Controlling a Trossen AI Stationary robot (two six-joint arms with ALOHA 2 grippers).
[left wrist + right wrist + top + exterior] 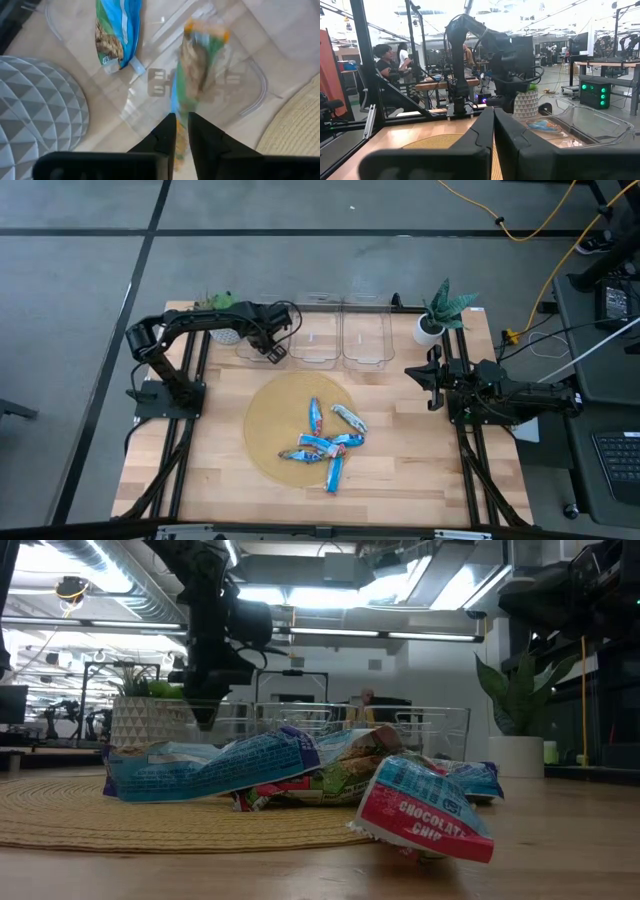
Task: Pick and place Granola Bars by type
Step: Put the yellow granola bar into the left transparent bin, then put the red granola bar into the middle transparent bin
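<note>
Dropping a bar into the leftmost clear bin (262, 340) looks like the step in hand. Left gripper (275, 354) hangs over that bin's near edge, next to the white planter (228, 332). In the left wrist view its jaws stand a narrow crack apart w/ a green-and-blue granola bar (192, 80) blurred just in front of the tips; can't tell if it's pinched or already slipping free. A second bar (116, 30), blue w/ green, lies flat on the bin floor beside it, so this bin seems to be the green/blue type.

Right gripper (432, 376) waits at the table's right side, near the plant pot (429, 329), jaws pressed together, nothing in them.

Rest of the granola bars (328, 445) sit in a loose pile on the round woven mat (268, 420), mid-table, some overlapping. Low view shows a red "chocolate chip" bar (422, 811) at the pile's near edge. The other two bins (365, 338) look bare from above, but hard to be sure.

Next, probably: spread the left jaws fully, lift clear of the bin wall, then go back to the mat. Picking calls for singling out one bar where they overlap and matching its type to a bin.
</note>
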